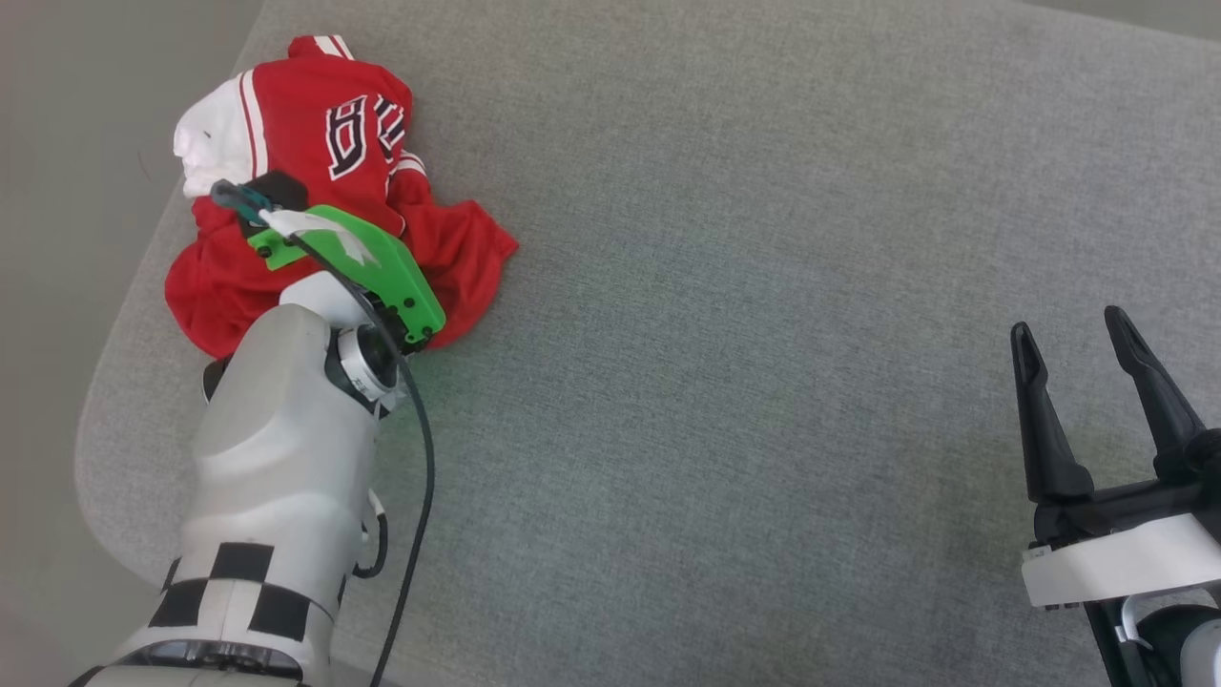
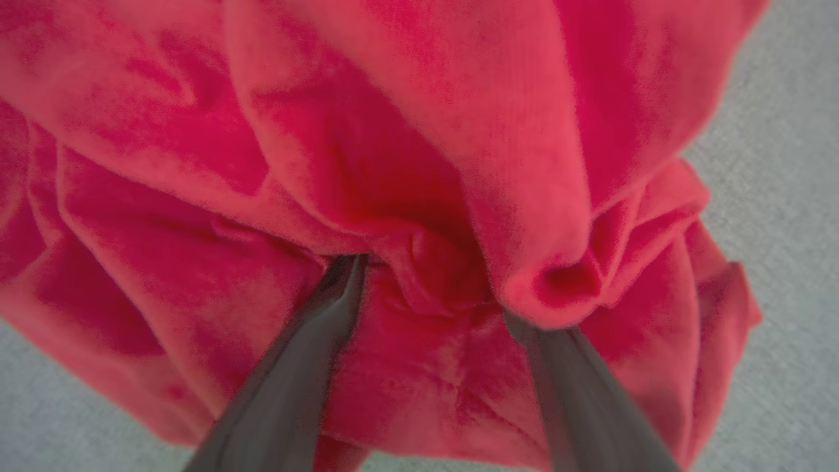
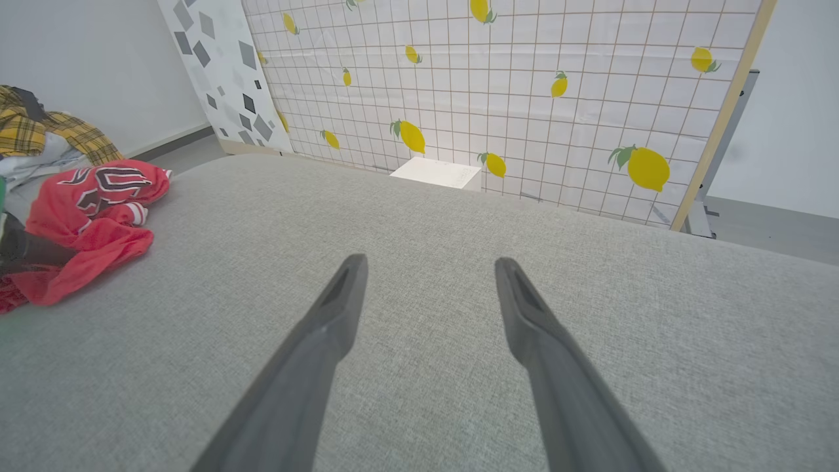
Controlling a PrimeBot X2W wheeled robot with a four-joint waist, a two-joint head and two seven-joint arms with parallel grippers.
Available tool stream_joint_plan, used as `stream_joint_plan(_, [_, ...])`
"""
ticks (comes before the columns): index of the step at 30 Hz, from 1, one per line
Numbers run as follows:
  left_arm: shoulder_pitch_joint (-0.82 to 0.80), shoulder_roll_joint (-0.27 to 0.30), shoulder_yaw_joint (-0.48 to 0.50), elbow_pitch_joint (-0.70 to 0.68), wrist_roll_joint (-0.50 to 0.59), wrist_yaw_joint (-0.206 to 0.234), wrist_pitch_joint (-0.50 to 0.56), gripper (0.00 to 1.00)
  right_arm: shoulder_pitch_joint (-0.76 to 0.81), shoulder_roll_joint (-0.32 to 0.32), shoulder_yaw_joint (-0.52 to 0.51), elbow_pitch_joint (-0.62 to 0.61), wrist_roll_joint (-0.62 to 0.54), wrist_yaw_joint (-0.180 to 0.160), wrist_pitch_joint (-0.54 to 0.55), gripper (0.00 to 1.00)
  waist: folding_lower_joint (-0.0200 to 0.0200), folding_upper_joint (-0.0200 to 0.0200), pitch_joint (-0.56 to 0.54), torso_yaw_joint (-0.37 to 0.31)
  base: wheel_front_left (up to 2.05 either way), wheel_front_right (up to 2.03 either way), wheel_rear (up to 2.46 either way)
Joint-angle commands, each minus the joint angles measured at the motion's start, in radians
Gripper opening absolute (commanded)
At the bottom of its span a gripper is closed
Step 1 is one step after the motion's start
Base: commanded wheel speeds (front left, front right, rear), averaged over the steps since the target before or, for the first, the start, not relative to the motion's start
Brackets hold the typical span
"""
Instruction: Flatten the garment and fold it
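Observation:
The garment [image 1: 315, 114] lies crumpled in a heap at the far left corner of the grey cushioned surface [image 1: 725, 286], red with a white sleeve and black white-outlined lettering on top. My left arm reaches into the heap, and its green wrist mount [image 1: 358, 258] covers the fingers in the head view. In the left wrist view my left gripper [image 2: 432, 292] is open, both fingertips pushed into red folds of the garment [image 2: 393, 131] with cloth bunched between them. My right gripper [image 1: 1068, 322] stands open at the lower right, empty [image 3: 430, 261], far from the garment [image 3: 98, 196].
The surface's rounded left edge [image 1: 105, 382] runs close beside the heap. Beyond the far edge stand a lemon-patterned grid panel [image 3: 524, 98] and a white box [image 3: 436, 172]. A yellow plaid cloth [image 3: 39, 128] lies behind the garment.

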Motion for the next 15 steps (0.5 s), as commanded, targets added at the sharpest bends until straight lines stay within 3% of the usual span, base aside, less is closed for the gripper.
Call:
stream_joint_plan(1, [0.045, -0.035, -0.027, 0.026, -0.041, -0.016, 0.003, 0.0, -0.007, -0.004, 0.002, -0.007, 0.005, -0.002, 0.001, 1.0, 0.0, -0.0002, 0.011, -0.002, 0.0, 0.0, 0.0])
stream_joint_plan(9, [0.009, -0.03, -0.064, -0.068, -0.085, -0.033, -0.271, 0.0, -0.002, 0.005, 0.017, 0.03, 0.009, -0.002, -0.007, 1.0, 0.0, -0.0002, -0.053, 0.037, 0.0, 0.0, 0.0])
stream_joint_plan(15, [-0.085, 0.056, -0.078, -0.161, -0.027, -0.066, -0.385, 0.0, -0.008, 0.041, 0.036, 0.08, 0.01, -0.002, -0.027, 1.0, 0.0, -0.0002, -0.144, 0.036, 0.0, 0.0, 0.0])
